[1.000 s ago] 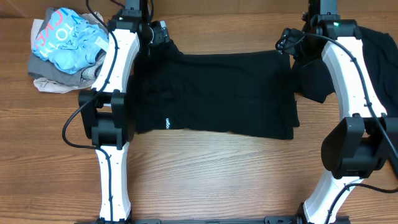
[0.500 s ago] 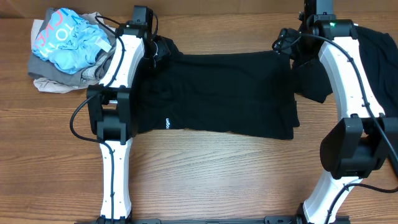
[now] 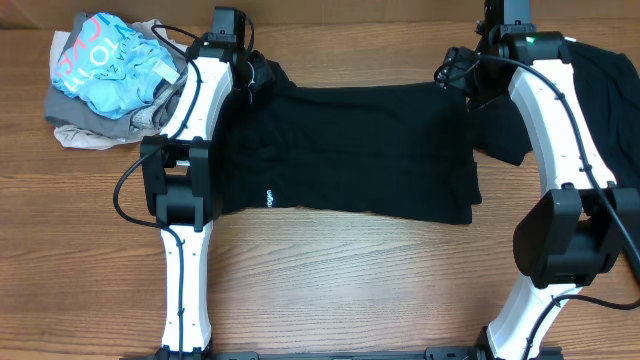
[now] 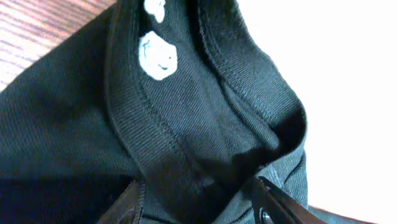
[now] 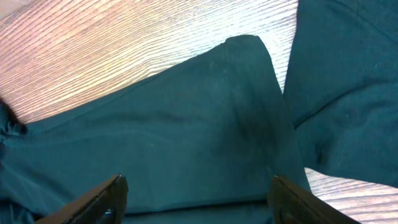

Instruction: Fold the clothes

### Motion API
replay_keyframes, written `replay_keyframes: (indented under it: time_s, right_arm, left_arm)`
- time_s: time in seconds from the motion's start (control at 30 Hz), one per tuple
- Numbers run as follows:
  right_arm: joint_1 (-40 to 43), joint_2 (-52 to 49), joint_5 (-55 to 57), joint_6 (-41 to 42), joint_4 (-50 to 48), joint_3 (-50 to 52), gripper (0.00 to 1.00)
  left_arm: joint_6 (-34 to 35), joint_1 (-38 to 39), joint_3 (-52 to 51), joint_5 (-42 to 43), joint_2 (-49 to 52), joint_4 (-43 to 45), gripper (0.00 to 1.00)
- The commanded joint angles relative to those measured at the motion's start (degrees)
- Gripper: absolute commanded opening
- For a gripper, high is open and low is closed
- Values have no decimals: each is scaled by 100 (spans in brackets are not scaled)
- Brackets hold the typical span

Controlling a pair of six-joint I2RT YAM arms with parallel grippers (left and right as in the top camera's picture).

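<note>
**Overhead view.** On the wooden table [image 3: 350, 290], a black shirt [image 3: 350, 150] is laid out flat and crosswise between the two arms. A small white logo [image 3: 269, 197] shows near its lower left edge. A garment bundle [image 3: 110, 80] (light-blue print on top, grey and beige beneath) is heaped at the far left corner. It lies just beside the left arm and apart from the shirt. A second black garment [image 3: 610, 90] is seen at the far right edge, partly hidden by the right arm. The left gripper [image 3: 255, 72] is placed at the shirt's upper left corner, and the right gripper [image 3: 455, 72] at its upper right corner. From this height the stance of neither pair of jaws can be read.

**Left wrist view.** The ribbed collar [image 4: 161, 143] of the black shirt is raised in a fold, with white printed marks [image 4: 157, 56] on its inner face. The fold runs down between the two fingers [image 4: 132, 202] of the left gripper [image 4: 202, 202], which stand apart on either side of it. Whether the fabric is pinched or merely straddled cannot be told. Bare wood is seen at the upper left.

**Right wrist view.** The right gripper [image 5: 196, 199] is spread wide above the black shirt [image 5: 186, 130], a rounded corner of which lies flat on the wood grain. Its fingers [image 5: 99, 199] are well apart, and nothing is clamped between them. More black fabric [image 5: 348, 81] is seen at the right. Whether it belongs to the same shirt cannot be told.
</note>
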State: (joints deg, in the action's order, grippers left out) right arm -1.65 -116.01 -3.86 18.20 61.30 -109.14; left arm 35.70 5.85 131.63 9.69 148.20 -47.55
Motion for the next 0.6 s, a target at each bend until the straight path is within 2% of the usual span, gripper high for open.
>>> replay_keyframes:
  time_s: [0.0, 0.17, 0.3, 0.57]
  right_arm:
    - [-28, 15, 85, 4, -39, 81, 77]
    - [-28, 13, 87, 4, -66, 114, 76]
    - [-28, 13, 85, 4, -105, 120, 76]
    - [-28, 13, 85, 4, -120, 120, 76]
  left_arm:
    - [74, -90, 118, 120, 149, 125, 58]
    - [-33, -131, 129, 273, 133, 81, 57]
    - [-393, -164, 136, 503, 94, 33, 53]
    - [-509, -210, 136, 245, 96, -37, 39]
